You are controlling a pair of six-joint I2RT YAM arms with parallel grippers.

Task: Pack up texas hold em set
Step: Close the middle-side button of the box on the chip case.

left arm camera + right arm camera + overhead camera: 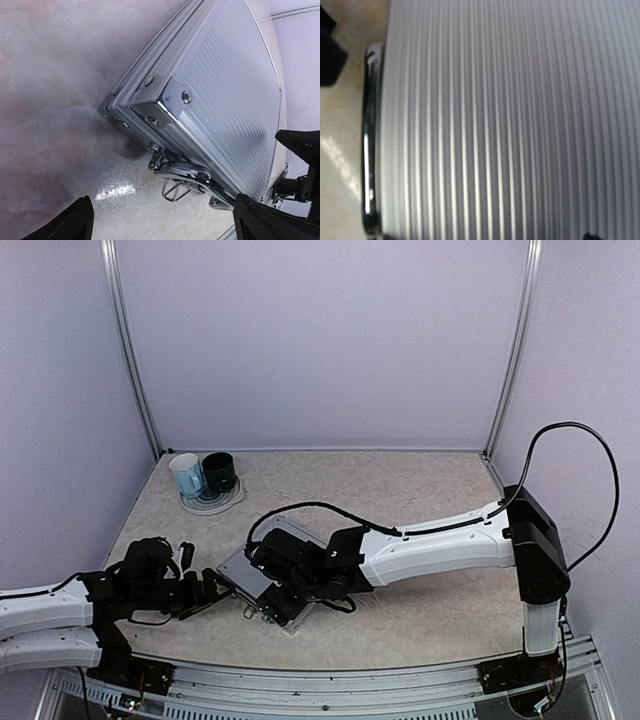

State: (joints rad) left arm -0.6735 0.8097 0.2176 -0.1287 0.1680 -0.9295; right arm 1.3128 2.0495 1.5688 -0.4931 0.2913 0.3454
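The silver ribbed case (243, 575) of the texas hold em set lies shut on the table, lid on top. My left gripper (215, 590) stands open at its front-left side. In the left wrist view the case (225, 85) shows a chrome corner (160, 102) and a chrome latch (187, 172) with a wire loop, just ahead of the open left gripper (167, 225). My right gripper (290, 575) hovers low over the lid. The right wrist view shows the ribbed lid (510, 120), the handle and some of the table, not the fingers. Cards, chips and dice are hidden.
A light-blue mug (186, 475) and a dark-green mug (219, 471) stand on a plate (212, 502) at the back left. The right arm (440, 545) stretches across the table's right half. Walls close the back and both sides.
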